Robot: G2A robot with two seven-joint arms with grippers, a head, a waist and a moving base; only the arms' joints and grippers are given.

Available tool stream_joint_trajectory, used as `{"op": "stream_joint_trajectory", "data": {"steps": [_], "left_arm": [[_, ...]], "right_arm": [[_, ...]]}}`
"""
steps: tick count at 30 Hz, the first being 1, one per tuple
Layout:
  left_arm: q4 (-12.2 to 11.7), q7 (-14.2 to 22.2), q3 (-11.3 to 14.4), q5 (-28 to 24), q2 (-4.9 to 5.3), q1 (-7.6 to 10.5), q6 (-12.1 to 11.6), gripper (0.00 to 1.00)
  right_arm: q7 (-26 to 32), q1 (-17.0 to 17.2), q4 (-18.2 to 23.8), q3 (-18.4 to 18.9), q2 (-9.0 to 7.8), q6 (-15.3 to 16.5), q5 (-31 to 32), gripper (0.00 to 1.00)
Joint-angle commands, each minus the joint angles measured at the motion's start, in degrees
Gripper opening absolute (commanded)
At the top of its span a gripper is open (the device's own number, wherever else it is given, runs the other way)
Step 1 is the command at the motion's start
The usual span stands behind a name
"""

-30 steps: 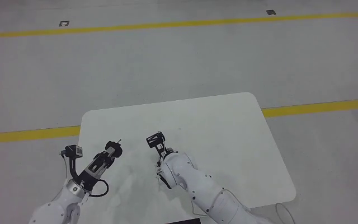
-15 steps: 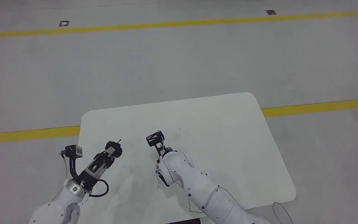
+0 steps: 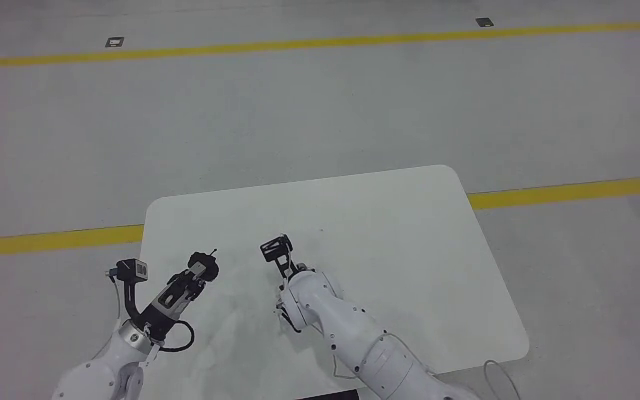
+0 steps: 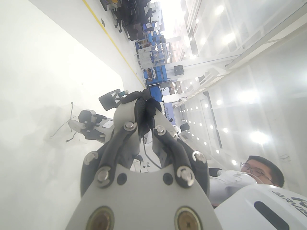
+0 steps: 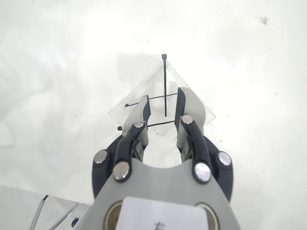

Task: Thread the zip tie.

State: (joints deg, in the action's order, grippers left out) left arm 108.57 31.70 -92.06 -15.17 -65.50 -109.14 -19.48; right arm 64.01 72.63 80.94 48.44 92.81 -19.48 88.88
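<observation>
Right pincer (image 5: pixel 163 94) is open, its two fingers spread wide and holding nothing. On the big white table with round corners (image 3: pixel 400 230), the white right arm (image 3: pixel 340 335) has slid its thick back part a bit toward 9 o'clock in the last second. Its wrist has only crept a tiny bit toward 10 o'clock. The white left arm (image 3: pixel 150 318) has not moved. I think this means the right arm is lining itself up for a grab, so the threading has not started yet.

Now the right arm bends forward from 5 o'clock and points its pincer down at the table. The left arm comes in from 7 o'clock. The left pincer (image 3: pixel 206 263) sits at 9 o'clock from the right wrist, well apart from it. Its fingers are pressed together. A thin black bit pokes out of the tip, too small to name.

Under the right pincer lies a clear square plastic plate (image 5: pixel 148 84). On it rest three thin black plastic zip ties (image 5: pixel 165 77), one lying across another. The open fingers stand on each side of that crossing tie, not squeezing it yet.
</observation>
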Motion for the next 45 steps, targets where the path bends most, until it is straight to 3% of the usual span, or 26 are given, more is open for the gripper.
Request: {"op": "stream_joint_trajectory", "data": {"steps": [1, 13, 18, 23, 34, 45], "left_arm": [[0.00, 0.00, 0.00, 0.00, 0.00, 0.00, 0.00, 0.00], [0.00, 0.00, 0.00, 0.00, 0.00, 0.00, 0.00, 0.00], [0.00, 0.00, 0.00, 0.00, 0.00, 0.00, 0.00, 0.00], [0.00, 0.00, 0.00, 0.00, 0.00, 0.00, 0.00, 0.00], [0.00, 0.00, 0.00, 0.00, 0.00, 0.00, 0.00, 0.00], [0.00, 0.00, 0.00, 0.00, 0.00, 0.00, 0.00, 0.00]], "right_arm": [[0.02, -0.06, -0.36, 0.02, 0.13, 0.00, 0.00, 0.25], [-0.82, -0.04, -2.41, 0.43, 1.17, 0.00, 0.31, 0.23], [-1.24, 0.05, -3.19, 0.95, 1.63, 0.00, 0.09, 0.06], [-1.53, 0.29, -3.36, 1.44, 1.93, 0.00, 0.27, 0.01], [-1.66, 0.27, -3.17, 1.33, 1.74, 0.00, 1.07, 0.23], [-2.32, -0.96, -4.96, 0.54, 1.85, 0.00, 1.07, 0.22]]}}
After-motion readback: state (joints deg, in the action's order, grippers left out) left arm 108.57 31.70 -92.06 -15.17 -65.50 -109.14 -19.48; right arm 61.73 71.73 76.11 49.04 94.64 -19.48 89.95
